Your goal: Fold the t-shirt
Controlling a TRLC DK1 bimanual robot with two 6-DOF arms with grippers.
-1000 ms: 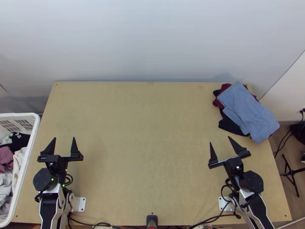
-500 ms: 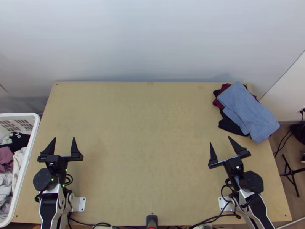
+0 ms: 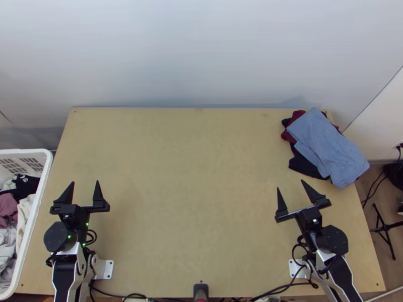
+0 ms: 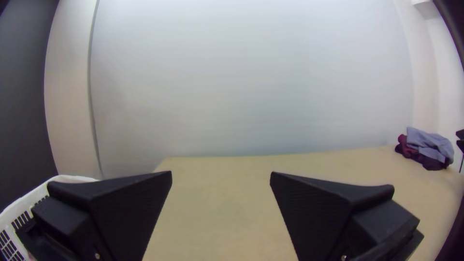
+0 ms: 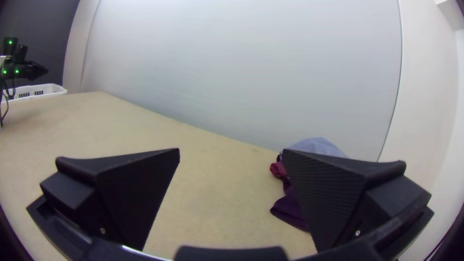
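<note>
My left gripper [image 3: 85, 183] stands open over the table's near left part, nothing between its fingers; the left wrist view has this gripper [image 4: 221, 176] with fingers wide apart. My right gripper [image 3: 292, 185], also open and holding nothing, is at the near right; in its wrist view the gripper [image 5: 231, 152] has bare table between its fingers. A pile of cloth lies at the far right corner: a light blue piece [image 3: 327, 146], layered and creased, rests on dark red cloth [image 3: 288, 136] and a black piece [image 3: 305, 166]. Which of them is a t-shirt, I cannot tell.
The wooden table [image 3: 191, 191] stretches between the arms, with a pale wall [image 3: 201, 55] behind its far edge. At the left edge stands a white basket [image 3: 43, 194] with mixed clothes [image 3: 7, 206] in it. Black cables [image 3: 282, 289] run along the near edge.
</note>
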